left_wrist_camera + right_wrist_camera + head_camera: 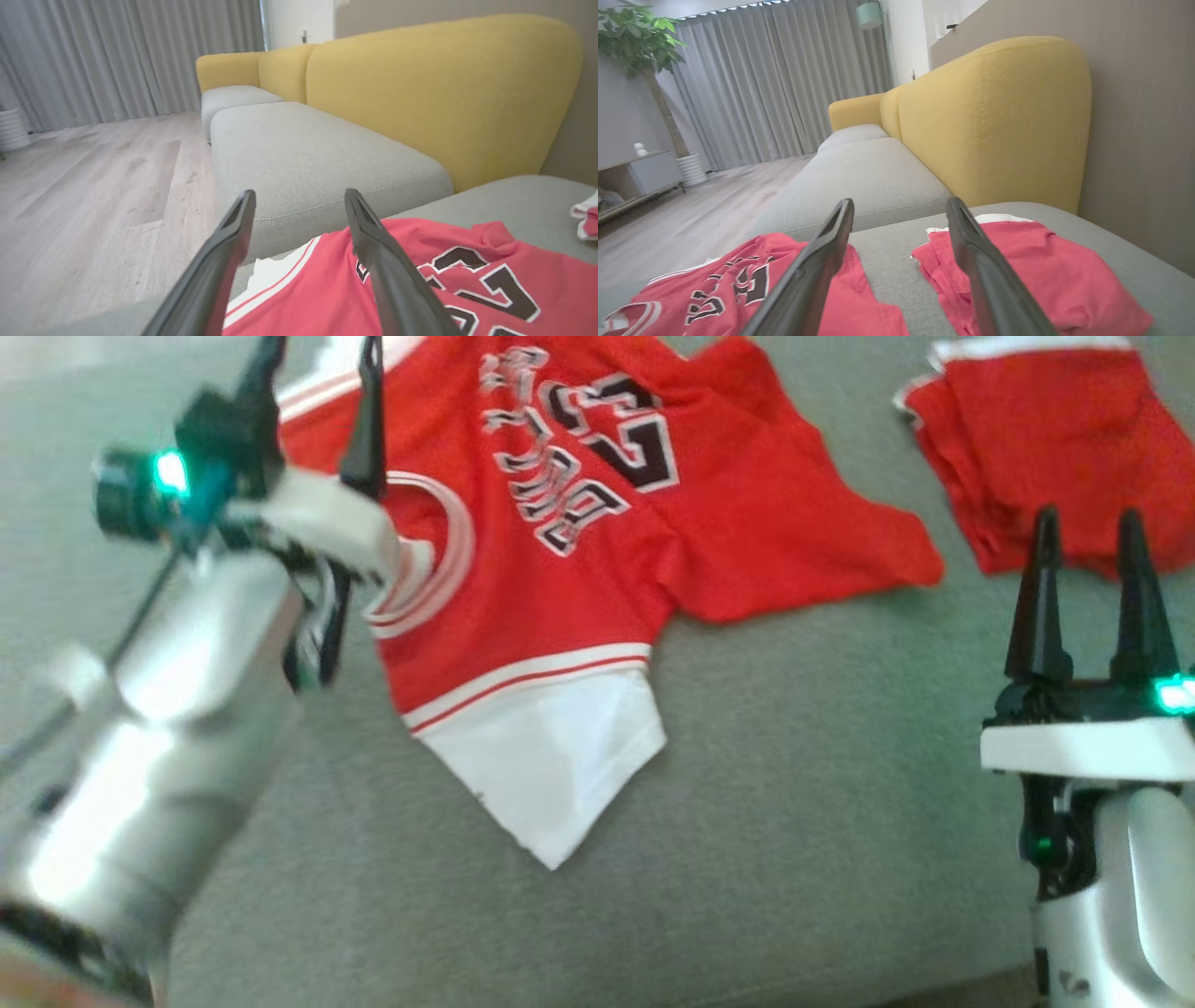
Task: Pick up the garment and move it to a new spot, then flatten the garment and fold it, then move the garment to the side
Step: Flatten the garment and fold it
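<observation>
Left gripper (300, 193) fingers spread, clamping nothing, over left edge of red jersey (579, 616), jersey rumpled on grey sofa cushion (794, 803), lettering up, white sleeve toward robot, folded red garment (1055, 457) further right, right gripper (1088, 518) fingers apart, empty

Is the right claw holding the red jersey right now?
No, the right claw is open with nothing between its fingers; the jersey lies on the grey cushion to its left.
</observation>
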